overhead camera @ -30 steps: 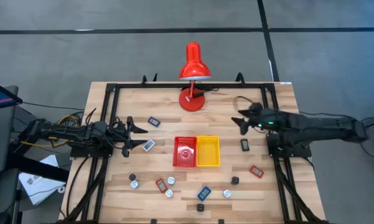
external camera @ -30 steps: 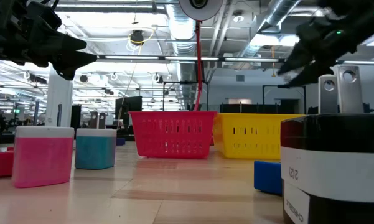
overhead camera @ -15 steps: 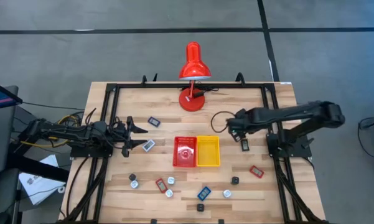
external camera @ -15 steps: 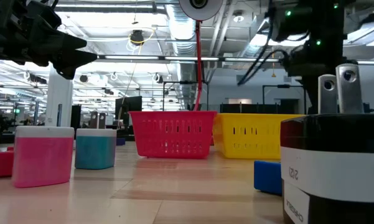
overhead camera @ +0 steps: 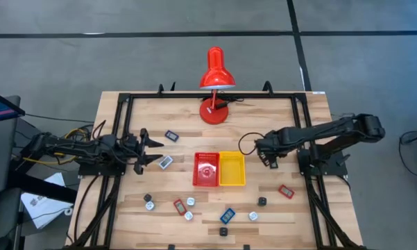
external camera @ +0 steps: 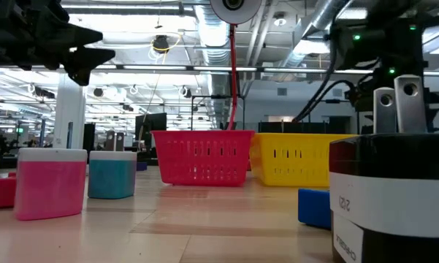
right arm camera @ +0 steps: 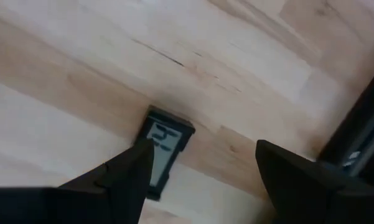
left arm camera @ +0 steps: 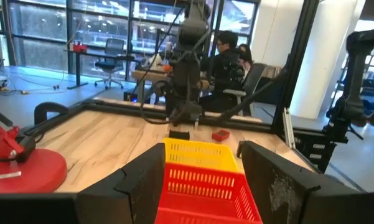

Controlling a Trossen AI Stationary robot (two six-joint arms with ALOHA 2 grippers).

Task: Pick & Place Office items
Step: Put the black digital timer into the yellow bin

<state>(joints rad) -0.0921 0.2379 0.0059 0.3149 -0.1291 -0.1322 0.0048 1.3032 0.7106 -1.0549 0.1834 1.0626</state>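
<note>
My right gripper (overhead camera: 266,157) is open and points down over a flat black item with a white display (right arm camera: 162,149), which lies flat on the table right of the yellow tray (overhead camera: 232,169). In the right wrist view (right arm camera: 204,149) one finger (right arm camera: 127,177) stands over the item's end; touching or not, I cannot tell. My left gripper (overhead camera: 150,148) is open and empty at the table's left, level, facing the red tray (overhead camera: 207,169). Other small items lie loose: grey flats (overhead camera: 171,136) (overhead camera: 166,162), red flats (overhead camera: 286,192) (overhead camera: 179,205), a blue flat (overhead camera: 227,215), white and black knobs along the near side.
A red desk lamp (overhead camera: 215,83) stands at the far middle. A black frame (overhead camera: 125,104) runs round the table. Both trays stand side by side in the middle. People sit beyond the table in the left wrist view (left arm camera: 227,56). Bare wood lies between lamp and trays.
My right gripper has swung from the far right of the table toward the near edge and down, tipping to point down over the black item by the yellow tray. The item has stayed where it was.
</note>
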